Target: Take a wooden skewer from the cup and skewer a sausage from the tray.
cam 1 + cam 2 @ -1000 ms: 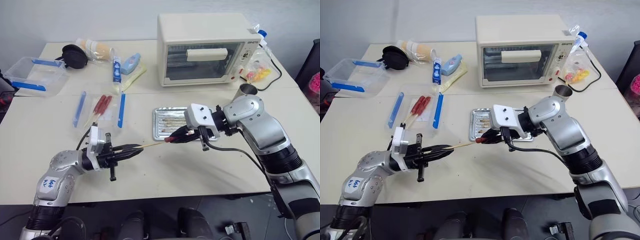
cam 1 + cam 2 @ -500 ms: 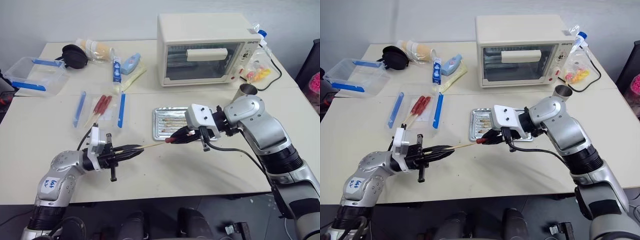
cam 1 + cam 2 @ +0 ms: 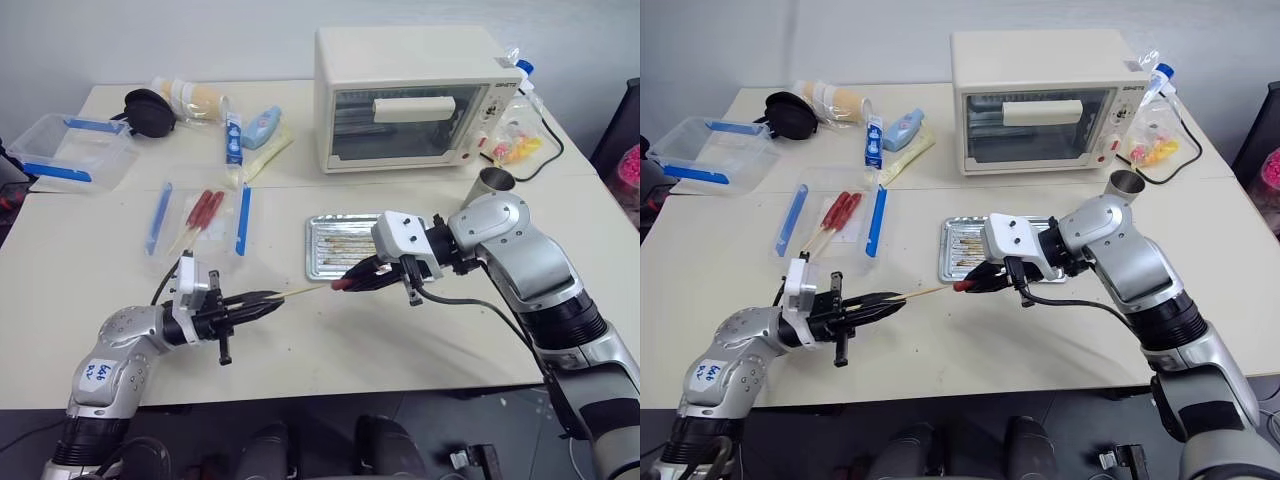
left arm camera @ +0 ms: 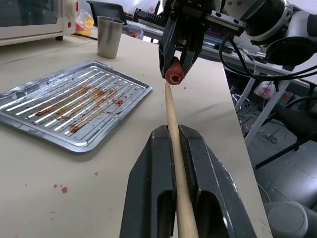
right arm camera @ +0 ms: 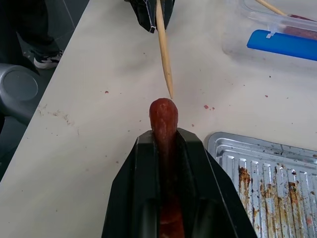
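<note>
My left gripper (image 3: 268, 298) is shut on the wooden skewer (image 3: 302, 291), which points level toward the right. My right gripper (image 3: 356, 276) is shut on the reddish-brown sausage (image 3: 341, 284), whose end sticks out past the fingertips toward the skewer. In the right wrist view the skewer (image 5: 164, 54) tip sits right at the sausage (image 5: 164, 116) end; I cannot tell whether it touches. Both hang just above the table, in front of the tray's (image 3: 330, 240) near left corner. The tray holds only grease stains. The cup (image 3: 495, 181) stands behind my right arm.
A toaster oven (image 3: 405, 95) stands at the back. A clear box (image 3: 205, 215) with red sausages on sticks lies left of the tray, with blue clips on two of its sides. Another clear box (image 3: 70, 150), bottles and packets sit at the back left.
</note>
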Available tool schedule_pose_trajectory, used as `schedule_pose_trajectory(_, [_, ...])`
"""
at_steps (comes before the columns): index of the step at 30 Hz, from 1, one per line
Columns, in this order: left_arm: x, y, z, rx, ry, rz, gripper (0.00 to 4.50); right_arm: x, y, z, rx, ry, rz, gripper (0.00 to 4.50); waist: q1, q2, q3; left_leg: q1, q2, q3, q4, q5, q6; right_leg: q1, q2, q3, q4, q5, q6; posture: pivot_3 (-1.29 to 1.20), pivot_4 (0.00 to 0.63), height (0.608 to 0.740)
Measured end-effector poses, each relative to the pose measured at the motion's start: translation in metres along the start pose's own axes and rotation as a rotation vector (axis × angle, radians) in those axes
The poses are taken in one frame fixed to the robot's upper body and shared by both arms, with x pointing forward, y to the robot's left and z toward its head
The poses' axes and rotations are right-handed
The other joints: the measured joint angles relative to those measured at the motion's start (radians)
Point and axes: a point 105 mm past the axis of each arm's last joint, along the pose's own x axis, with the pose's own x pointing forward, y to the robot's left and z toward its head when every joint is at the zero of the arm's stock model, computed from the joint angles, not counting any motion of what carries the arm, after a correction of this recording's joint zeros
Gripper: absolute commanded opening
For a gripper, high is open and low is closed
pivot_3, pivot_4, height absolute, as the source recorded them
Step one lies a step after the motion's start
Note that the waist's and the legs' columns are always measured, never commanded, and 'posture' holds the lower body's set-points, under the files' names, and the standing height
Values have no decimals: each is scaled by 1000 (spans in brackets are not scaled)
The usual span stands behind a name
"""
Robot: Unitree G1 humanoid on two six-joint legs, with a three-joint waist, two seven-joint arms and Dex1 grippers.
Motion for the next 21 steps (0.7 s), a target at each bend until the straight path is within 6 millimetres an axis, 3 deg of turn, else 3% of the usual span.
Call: schedule_pose_trajectory(21, [5, -1, -1, -13, -12, -14, 0, 0, -1, -1, -1, 0, -5, 214, 0, 0, 0, 0, 0, 0, 0, 0, 0, 0, 0, 0, 0, 0, 0, 0, 150, 740])
